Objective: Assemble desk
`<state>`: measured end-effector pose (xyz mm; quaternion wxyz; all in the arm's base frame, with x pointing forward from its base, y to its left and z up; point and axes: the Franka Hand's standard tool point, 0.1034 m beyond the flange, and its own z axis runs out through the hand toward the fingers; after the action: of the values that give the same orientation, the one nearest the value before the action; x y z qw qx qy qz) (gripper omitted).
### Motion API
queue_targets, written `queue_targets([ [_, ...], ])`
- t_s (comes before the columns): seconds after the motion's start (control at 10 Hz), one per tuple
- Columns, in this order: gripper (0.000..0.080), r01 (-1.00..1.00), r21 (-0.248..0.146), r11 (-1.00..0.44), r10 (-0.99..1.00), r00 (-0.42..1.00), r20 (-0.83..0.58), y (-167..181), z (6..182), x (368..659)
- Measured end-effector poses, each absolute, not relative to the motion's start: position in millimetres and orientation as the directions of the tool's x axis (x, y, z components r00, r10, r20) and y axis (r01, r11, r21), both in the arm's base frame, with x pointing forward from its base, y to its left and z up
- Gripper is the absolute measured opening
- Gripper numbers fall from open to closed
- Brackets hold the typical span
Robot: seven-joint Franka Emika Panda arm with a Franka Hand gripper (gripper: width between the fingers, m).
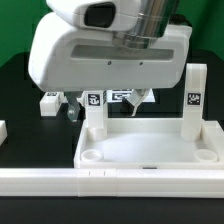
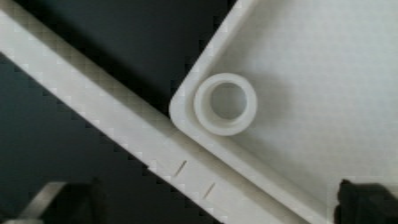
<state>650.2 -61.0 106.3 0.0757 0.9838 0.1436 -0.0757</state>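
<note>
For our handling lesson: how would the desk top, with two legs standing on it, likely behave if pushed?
Probably stiff: the desk top looks like moulded plastic with a raised rim. Lying flat and wide, it should slide, not tip. Its upright legs may wobble if loosely seated.

Desk top (image 2: 311, 85) cropped and blurred in wrist view, leg tags (image 1: 194, 98) too small to read

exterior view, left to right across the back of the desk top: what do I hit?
loose white part → left upright leg → right upright leg. The bits between the two legs overlap, so they are left out.
</note>
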Motion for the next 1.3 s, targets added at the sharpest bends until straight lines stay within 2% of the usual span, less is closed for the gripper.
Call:
queue_targets([
  [0.1, 0.0649, 0.172, 0.098, -0.980, 0.153, 0.973, -0.173, -79, 111.2, 646],
  [0.3, 0.0649, -0.034, 0.081, -0.996, -0.046, 0.988, -0.150, -104, 115.4, 637],
  [0.4, 0.0649, -0.093, 0.092, -0.991, -0.105, 0.985, -0.138, -110, 114.1, 632],
  [0.7, 0.0649, -0.104, 0.094, -0.990, -0.117, 0.983, -0.139, -108, 112.6, 632],
  [0.8, 0.0649, -0.132, 0.081, -0.988, -0.143, 0.979, -0.146, -113, 113.1, 628],
  [1.0, 0.0649, -0.262, 0.048, -0.964, -0.266, 0.944, -0.194, -148, 115.1, 598],
  [1.1, 0.0649, -0.309, 0.026, -0.951, -0.307, 0.926, -0.218, -157, 111.4, 579],
  [1.3, 0.0649, -0.355, 0.014, -0.935, -0.346, 0.900, -0.266, -163, 98.1, 542],
])
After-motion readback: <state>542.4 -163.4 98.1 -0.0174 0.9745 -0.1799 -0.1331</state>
